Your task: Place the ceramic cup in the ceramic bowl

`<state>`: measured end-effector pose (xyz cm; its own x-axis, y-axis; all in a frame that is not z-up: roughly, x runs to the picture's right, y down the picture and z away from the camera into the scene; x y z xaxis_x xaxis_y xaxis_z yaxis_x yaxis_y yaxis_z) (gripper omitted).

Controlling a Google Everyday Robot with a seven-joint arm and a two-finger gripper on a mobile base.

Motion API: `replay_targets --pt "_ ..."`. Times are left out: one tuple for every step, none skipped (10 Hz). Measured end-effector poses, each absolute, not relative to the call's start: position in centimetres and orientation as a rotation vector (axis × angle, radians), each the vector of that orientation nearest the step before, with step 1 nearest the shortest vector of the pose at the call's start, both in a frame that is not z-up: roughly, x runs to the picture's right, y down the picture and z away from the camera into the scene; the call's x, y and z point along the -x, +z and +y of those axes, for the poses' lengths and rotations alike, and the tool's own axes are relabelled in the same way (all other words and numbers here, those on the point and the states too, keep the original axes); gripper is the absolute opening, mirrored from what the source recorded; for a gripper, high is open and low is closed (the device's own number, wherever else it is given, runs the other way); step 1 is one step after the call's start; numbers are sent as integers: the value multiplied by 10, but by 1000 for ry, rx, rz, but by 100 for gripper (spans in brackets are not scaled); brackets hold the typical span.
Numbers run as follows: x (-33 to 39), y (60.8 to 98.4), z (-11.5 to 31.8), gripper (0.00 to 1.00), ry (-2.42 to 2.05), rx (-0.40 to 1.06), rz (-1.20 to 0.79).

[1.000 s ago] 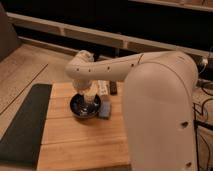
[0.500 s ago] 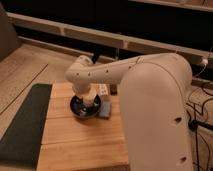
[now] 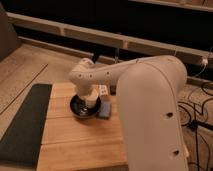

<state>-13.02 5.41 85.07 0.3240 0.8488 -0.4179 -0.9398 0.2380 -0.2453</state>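
In the camera view we see the gripper [image 3: 90, 101] reaching down over the ceramic bowl [image 3: 78, 107], its wrist hanging from the big white arm [image 3: 150, 100] that fills the right half of the picture. A pale cylinder, which we take for the ceramic cup [image 3: 91, 100], sits at the gripper's tip inside the bowl's rim, toward 3 o'clock of the bowl's centre; we cannot tell whether the tool is clamped on it or has let go. The dark glossy bowl rests on a wooden table [image 3: 75, 145] of pale planks. Touching or just beside the bowl at 4 o'clock lies a small blue-grey block [image 3: 105, 108], and at 1 o'clock, close behind the wrist, a white bottle [image 3: 103, 90] shows partly. A dark mat [image 3: 22, 125] runs along the table's 9 o'clock edge. Behind, a pale floor meets a dark wall with light rails. Compared with half a second ago, the arm is lower; the bowl and block sit much the same.
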Motion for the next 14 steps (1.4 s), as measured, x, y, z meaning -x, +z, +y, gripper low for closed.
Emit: replay_targets --pt "136 851 56 0 1231 510 209" --pt "139 852 58 3 1224 517 207" --pt "142 852 58 12 1217 523 206" --pt "144 852 60 24 1211 532 209" --pt "144 852 60 31 1205 536 210" --pt "144 853 62 43 1193 541 215" --pt "144 853 63 55 1187 546 219" --pt "143 854 62 62 1188 550 221" --pt "141 855 60 65 1191 551 223" --pt "140 855 58 65 1194 552 224" --pt "139 855 55 65 1197 552 221" --pt "138 854 51 65 1198 551 218" --pt "139 853 47 65 1200 549 211" --pt "140 849 40 65 1202 547 197"
